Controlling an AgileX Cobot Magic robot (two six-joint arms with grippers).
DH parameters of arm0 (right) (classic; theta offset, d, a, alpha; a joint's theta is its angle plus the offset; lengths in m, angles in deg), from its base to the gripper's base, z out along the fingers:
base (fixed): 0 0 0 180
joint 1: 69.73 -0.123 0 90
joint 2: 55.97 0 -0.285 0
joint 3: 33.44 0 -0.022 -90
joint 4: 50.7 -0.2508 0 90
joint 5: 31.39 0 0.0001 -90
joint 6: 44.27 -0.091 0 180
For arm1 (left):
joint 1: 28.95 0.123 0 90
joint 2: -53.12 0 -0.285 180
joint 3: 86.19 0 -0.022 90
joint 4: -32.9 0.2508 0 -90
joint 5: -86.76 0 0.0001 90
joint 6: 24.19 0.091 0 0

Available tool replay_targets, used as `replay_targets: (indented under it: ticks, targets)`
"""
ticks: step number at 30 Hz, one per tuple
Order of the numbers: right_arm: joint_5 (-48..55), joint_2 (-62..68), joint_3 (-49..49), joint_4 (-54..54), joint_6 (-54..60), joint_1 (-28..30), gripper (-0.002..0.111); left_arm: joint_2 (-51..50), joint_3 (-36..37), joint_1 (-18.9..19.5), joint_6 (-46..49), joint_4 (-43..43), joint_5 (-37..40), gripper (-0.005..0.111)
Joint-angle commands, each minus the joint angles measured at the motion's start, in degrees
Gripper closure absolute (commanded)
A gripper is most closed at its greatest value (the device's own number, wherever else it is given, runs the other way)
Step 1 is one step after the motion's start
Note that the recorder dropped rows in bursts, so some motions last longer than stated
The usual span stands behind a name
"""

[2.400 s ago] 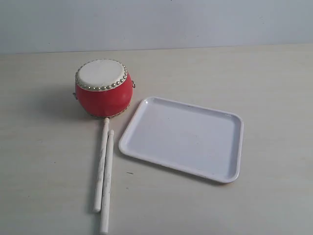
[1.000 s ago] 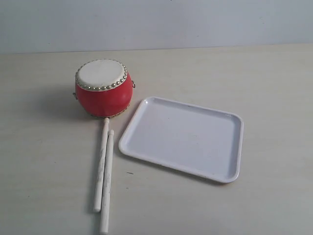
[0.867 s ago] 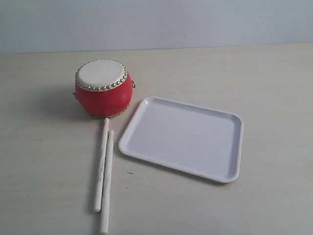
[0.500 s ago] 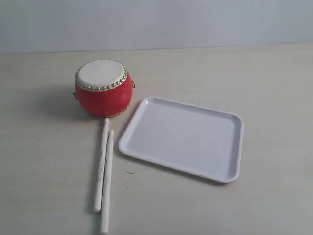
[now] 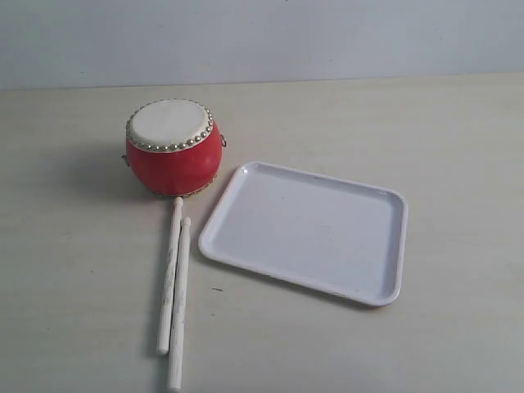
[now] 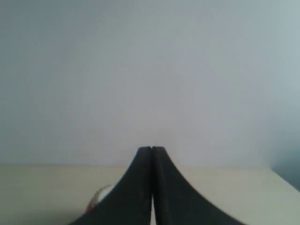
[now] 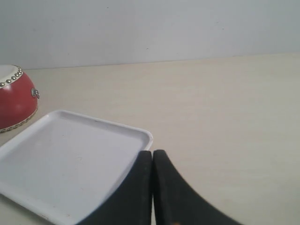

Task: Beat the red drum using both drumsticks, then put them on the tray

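The red drum (image 5: 173,147) stands upright at the back left of the table, cream skin up. Both drumsticks (image 5: 173,286) lie side by side on the table just in front of it, one tip touching the drum's base. The white tray (image 5: 385,254) lies empty to the right of them. Neither arm shows in the exterior view. My left gripper (image 6: 152,149) is shut with nothing in it; a sliver of the drum (image 6: 96,199) peeks past it. My right gripper (image 7: 153,152) is shut and empty too, short of the tray (image 7: 70,159), with the drum (image 7: 16,98) beyond.
A pale wall (image 5: 262,37) runs behind the light wooden table (image 5: 458,139). Bare tabletop lies to the right of the tray and left of the drumsticks.
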Motion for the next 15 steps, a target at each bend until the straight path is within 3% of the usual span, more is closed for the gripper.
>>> replay_targets:
  ticks: [1, 5, 9, 12, 15]
  targets:
    - [-0.31, -0.24, 0.29, 0.07, -0.01, -0.09, 0.108, -11.33, -6.82, 0.2, 1.26, -1.96, 12.56, 0.107]
    - [0.09, -0.24, 0.29, 0.07, -0.01, -0.09, 0.108, -20.74, -10.39, -0.05, 4.43, -5.89, 22.0, 0.107]
    - [0.09, -0.24, 0.29, 0.07, -0.01, -0.09, 0.108, -27.2, -10.42, -0.81, 6.26, -5.61, 26.4, 0.107]
    - [0.09, -0.24, 0.29, 0.07, -0.01, -0.09, 0.108, -30.11, -9.73, -2.81, 3.73, 1.73, 24.36, 0.107]
    - [0.09, -0.24, 0.29, 0.07, -0.01, -0.09, 0.108, -30.86, -8.57, -6.92, -6.32, 14.09, 17.9, 0.107]
